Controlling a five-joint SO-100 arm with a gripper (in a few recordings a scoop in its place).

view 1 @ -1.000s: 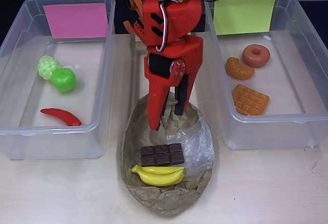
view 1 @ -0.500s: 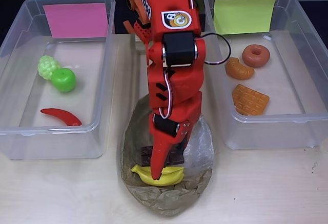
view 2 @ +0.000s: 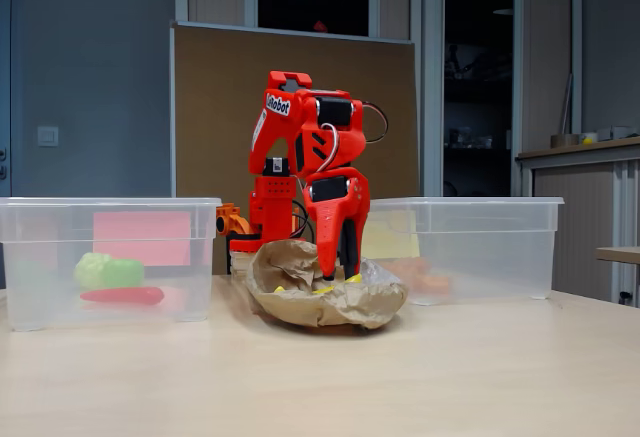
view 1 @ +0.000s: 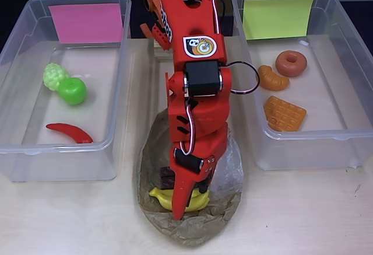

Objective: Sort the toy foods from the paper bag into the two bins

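Most of the sorting looks done. In the overhead view the bin with the pink label (view 1: 64, 123) sits by the left edge of the desk (view 1: 303, 214) and holds the green grapes (view 1: 55, 76), the green apple (view 1: 72, 91) and the red chili (view 1: 69, 132). The bin with the yellow-green label (view 1: 349, 80) sits by the right edge and holds the brown donut (view 1: 291, 63), the orange croissant (view 1: 272, 78) and the orange waffle (view 1: 284, 113). Two toys are left in the paper bag (view 1: 227, 205), which lies between the bins near the front edge of the desk: the yellow banana (view 1: 163, 196) and the dark chocolate bar (view 1: 165, 178), mostly hidden under the red arm. The gripper (view 1: 187, 199) points down into the bag, right over the banana, with its fingers on both sides of it, but I cannot tell if they are pressing it or just near it. My guess is the banana comes next, then the chocolate. There is little room here. Both bin walls stand close to the bag and rise above it, so the arm should lift straight up and clear a wall before it swings over. The crumpled bag edge could also catch a finger. The front of the desk has open space.
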